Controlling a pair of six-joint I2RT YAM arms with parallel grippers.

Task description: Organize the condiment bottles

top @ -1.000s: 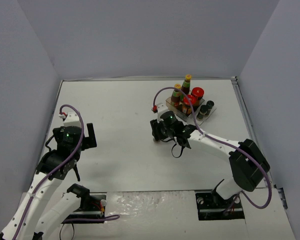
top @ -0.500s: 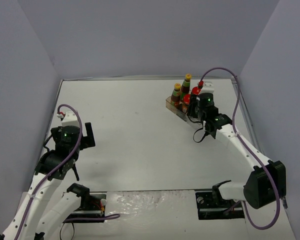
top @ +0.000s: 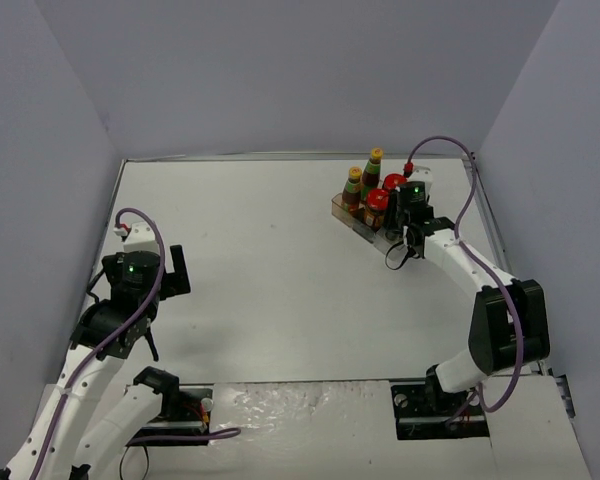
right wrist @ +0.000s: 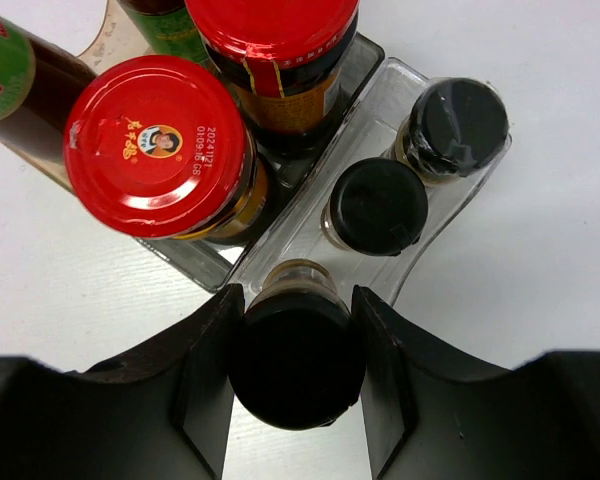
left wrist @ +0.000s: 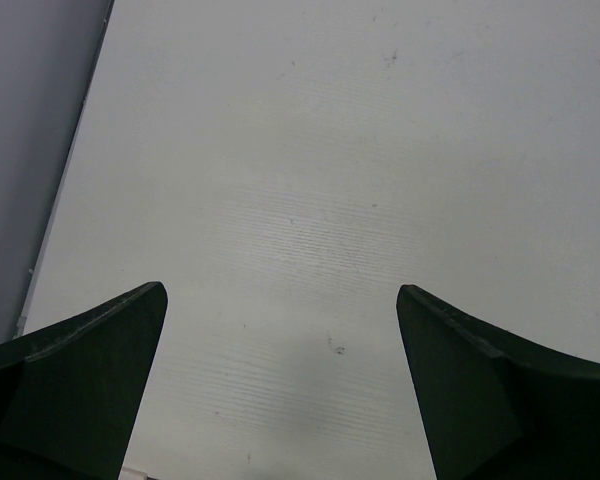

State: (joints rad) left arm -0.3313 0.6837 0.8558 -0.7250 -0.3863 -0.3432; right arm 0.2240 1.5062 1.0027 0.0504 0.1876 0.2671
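Note:
My right gripper is shut on a tiny dark shaker, its pads on both sides of the black cap. The shaker's lower end stands in the near end of the clear tray. Two more shakers stand in the same strip. Two red-lidded jars and two tall green-necked bottles stand in the tray beside it. In the top view the tall bottles and the right gripper are at the far right. My left gripper is open and empty over bare table.
The white table is walled by grey panels on the left, back and right. The tray group sits close to the right wall. My left gripper hovers near the left edge, far from the bottles.

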